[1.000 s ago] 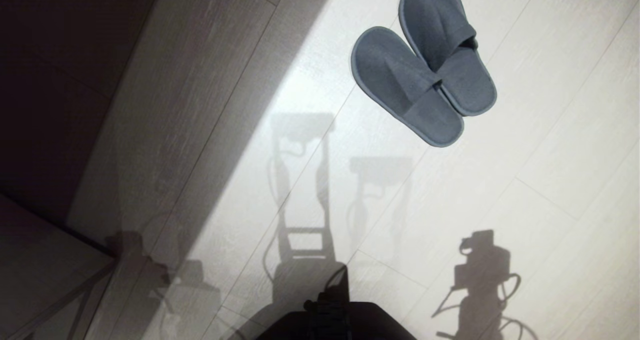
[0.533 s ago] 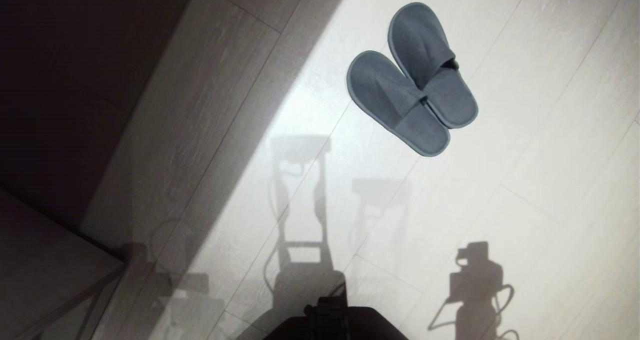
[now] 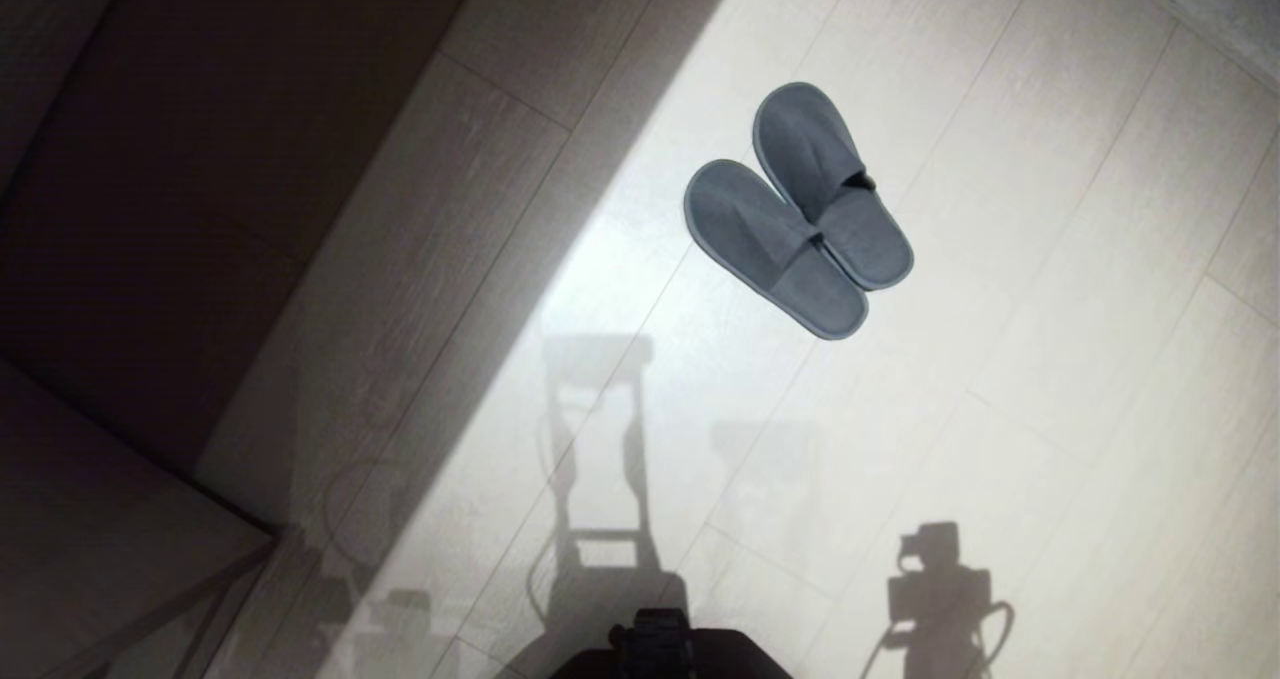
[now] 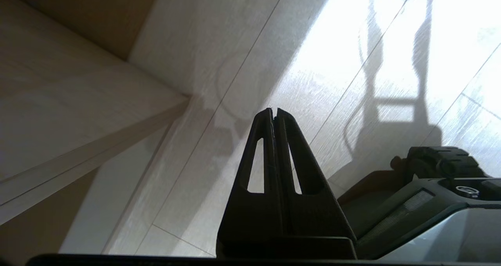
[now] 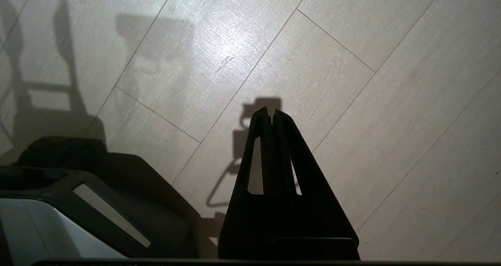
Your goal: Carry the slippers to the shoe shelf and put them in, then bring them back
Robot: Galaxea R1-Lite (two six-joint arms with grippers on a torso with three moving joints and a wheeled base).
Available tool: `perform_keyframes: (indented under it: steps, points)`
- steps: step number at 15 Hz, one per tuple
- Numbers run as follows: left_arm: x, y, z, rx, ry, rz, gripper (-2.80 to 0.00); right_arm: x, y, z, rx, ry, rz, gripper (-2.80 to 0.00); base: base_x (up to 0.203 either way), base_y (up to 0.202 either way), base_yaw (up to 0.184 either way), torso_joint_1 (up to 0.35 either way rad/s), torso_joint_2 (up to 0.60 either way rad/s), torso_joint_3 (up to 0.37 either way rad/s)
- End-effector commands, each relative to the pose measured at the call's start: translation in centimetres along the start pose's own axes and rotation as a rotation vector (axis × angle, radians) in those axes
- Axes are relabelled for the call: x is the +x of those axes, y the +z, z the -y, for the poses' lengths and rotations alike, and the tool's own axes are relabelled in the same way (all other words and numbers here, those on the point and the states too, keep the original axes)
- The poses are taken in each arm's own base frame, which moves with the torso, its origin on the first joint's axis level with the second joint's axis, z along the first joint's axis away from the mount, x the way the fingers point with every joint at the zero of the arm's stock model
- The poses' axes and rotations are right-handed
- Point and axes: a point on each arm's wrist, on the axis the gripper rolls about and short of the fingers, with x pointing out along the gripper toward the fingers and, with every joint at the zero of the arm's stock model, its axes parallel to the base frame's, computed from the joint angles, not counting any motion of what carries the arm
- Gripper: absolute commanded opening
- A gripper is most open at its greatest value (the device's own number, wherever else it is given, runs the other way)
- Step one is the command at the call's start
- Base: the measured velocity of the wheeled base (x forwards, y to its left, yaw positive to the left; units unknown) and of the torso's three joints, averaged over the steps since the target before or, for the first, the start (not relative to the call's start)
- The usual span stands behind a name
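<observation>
Far left in the head view: dark beige cabinet point(image 3: 90, 549) in shadow. Right of centre: slippers point(image 3: 797, 209), side by side and touching, on the pale plank floor point(image 3: 1050, 359), well ahead of the base. Neither arm there. Best approached squarely, then pinched together at the touching inner edges. Only in the wrist views: left gripper point(image 4: 274, 111) and right gripper point(image 5: 270, 111), both pressed together, empty, hanging over bare floor; no slippers there.
</observation>
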Motion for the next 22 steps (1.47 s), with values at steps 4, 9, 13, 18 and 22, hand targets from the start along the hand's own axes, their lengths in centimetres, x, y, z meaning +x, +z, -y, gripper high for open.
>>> perform_keyframes:
  steps: [4, 9, 13, 18, 22]
  points:
    - [0.02, -0.03, 0.0, -0.001, 0.001, -0.002, -2.8, 0.02, -0.04, 0.0, -0.001, 0.0, -0.003, -2.8, 0.0, 0.0, 0.0, 0.002, 0.0, 0.201]
    - [0.01, -0.03, 0.0, -0.001, 0.001, -0.001, -2.8, 0.02, -0.04, 0.0, -0.001, 0.0, -0.003, -2.8, 0.0, 0.0, 0.0, 0.003, 0.0, 0.2]
    - [0.02, -0.03, 0.0, -0.001, 0.001, -0.002, -2.8, 0.02, -0.04, 0.0, -0.001, 0.0, -0.003, -2.8, 0.0, 0.0, 0.0, 0.003, 0.0, 0.202]
    - [0.02, -0.03, 0.0, -0.001, 0.001, -0.002, -2.8, 0.02, -0.04, 0.0, -0.001, 0.0, -0.003, -2.8, 0.0, 0.0, 0.0, 0.003, 0.0, 0.202]
    - [0.02, -0.03, 0.0, -0.001, 0.001, -0.002, -2.8, 0.02, -0.03, 0.0, -0.001, 0.0, -0.002, -2.8, 0.0, 0.0, 0.0, 0.004, 0.0, 0.2]
